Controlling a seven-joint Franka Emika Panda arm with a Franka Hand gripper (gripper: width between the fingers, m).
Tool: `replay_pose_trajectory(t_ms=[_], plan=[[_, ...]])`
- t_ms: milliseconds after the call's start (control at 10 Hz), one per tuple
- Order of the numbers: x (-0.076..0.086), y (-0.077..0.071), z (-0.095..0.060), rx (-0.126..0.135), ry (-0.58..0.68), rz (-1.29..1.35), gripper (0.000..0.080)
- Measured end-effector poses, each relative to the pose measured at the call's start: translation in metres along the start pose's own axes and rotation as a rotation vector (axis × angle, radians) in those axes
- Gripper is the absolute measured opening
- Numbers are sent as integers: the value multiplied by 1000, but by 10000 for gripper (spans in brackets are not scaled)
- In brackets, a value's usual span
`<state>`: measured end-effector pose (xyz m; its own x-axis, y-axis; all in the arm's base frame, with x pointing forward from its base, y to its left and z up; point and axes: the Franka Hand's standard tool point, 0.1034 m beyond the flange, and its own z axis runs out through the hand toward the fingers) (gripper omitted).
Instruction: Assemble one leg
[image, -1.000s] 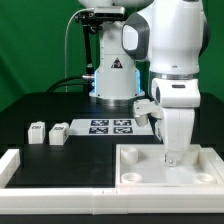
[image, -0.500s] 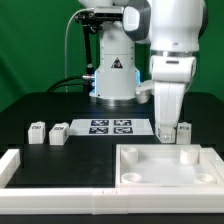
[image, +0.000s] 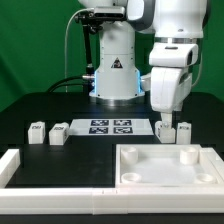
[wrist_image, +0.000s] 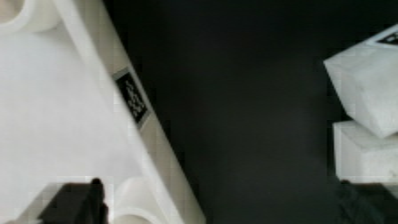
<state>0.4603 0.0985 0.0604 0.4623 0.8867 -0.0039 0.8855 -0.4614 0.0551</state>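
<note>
Only exterior: marker board (image: 111, 127) between legs (image: 58, 131).

From the near side, the exterior view faces the white robot arm (image: 112, 75) across the black tabletop (image: 40, 110); the wrist view looks closely down; both show the large flat white panel (image: 170, 183).

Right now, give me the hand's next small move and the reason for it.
Probably turn the hand and line it up with the legs first. In the wrist view the hand hangs over the gap between the panel and the legs, which stand loose on the table behind the panel, not yet fitted. The hand is open.
</note>
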Motion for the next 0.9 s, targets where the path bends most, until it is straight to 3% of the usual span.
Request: replay_pose_trajectory(t_ms=[200, 400, 900], plan=[[0, -1, 0, 7, 5, 179, 649], [-1, -9, 2, 35, 10, 549, 649], [17, -41, 8, 84, 18, 1159, 649]])
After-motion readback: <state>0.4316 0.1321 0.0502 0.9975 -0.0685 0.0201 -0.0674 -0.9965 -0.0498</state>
